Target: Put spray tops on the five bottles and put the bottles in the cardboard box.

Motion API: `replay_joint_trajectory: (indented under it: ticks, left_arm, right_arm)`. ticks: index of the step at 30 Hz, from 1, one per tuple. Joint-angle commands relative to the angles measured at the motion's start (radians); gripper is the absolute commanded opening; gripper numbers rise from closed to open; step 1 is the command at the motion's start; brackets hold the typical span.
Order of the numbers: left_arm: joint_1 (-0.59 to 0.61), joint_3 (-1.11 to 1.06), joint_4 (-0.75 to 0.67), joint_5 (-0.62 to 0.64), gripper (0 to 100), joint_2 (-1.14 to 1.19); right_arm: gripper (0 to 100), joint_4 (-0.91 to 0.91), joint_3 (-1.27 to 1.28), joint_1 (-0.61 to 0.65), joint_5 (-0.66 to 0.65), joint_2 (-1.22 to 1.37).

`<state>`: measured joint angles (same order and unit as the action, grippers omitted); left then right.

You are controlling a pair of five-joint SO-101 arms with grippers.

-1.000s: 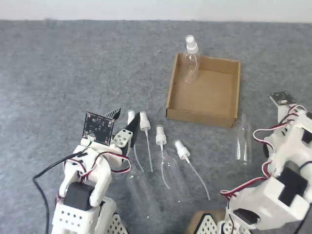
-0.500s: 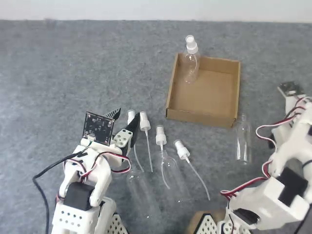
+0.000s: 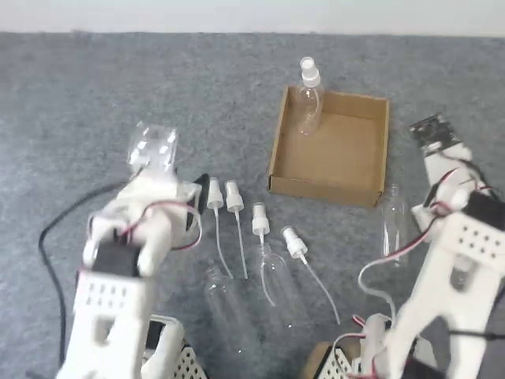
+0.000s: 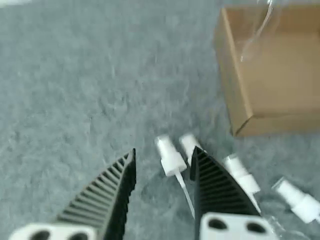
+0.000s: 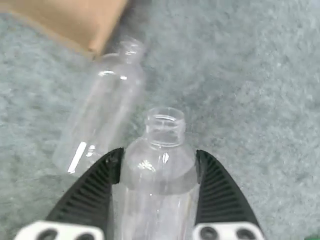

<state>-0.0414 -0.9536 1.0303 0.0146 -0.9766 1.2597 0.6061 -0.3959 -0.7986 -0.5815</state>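
the left gripper (image 4: 164, 152) is held over the row of spray tops (image 3: 234, 197) on the grey bench (image 3: 95, 95). its fingers are partly open, with one spray top (image 4: 170, 159) seen between them and nothing gripped. the right gripper (image 5: 159, 154) is pinched on an uncapped clear bottle (image 5: 160, 170), which is held at the shoulder just below the open neck. a second bare bottle (image 3: 392, 221) lies just beside the cardboard box (image 3: 319, 188), near its front corner. two more bottles (image 3: 280, 284) lie among the tops' dip tubes. one capped bottle (image 3: 309, 99) is already in the box, at a far corner.

the bottles are judged light, thin-walled and slippery. they are likely to flex or slip out if squeezed hard, so a hold at the stiffer shoulder is preferred. the tops are judged very light, each with a thin, bendable tube. they are best taken by the head, with the tube left free for threading into a neck.
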Motion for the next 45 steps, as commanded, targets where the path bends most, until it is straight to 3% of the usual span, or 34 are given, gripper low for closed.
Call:
replay_joint_trajectory:
  ticks: [1,11,23,32,39,45]
  left_arm:
    - [0.002,0.189,0.006,-0.009,17,0.370]
    - [0.008,0.472,0.006,0.109,19,0.910]
    - [0.009,0.522,-0.080,0.104,16,1.131]
    - [0.002,0.524,-0.129,0.101,8,1.174]
    - [0.009,0.573,-0.118,0.104,3,1.053]
    - [0.009,0.705,0.015,0.109,3,0.844]
  right_arm:
    - [4.0,-0.021,0.060,0.033,0.005,-0.139]
    - [4.0,-0.015,0.087,0.031,-0.028,-0.150]
    - [4.0,0.036,0.087,0.031,-0.054,-0.159]
    - [4.3,0.027,0.084,0.033,-0.054,-0.160]
    - [4.1,-0.036,0.081,0.062,-0.052,-0.171]
    - [4.0,-0.185,0.081,0.157,-0.049,-0.289]
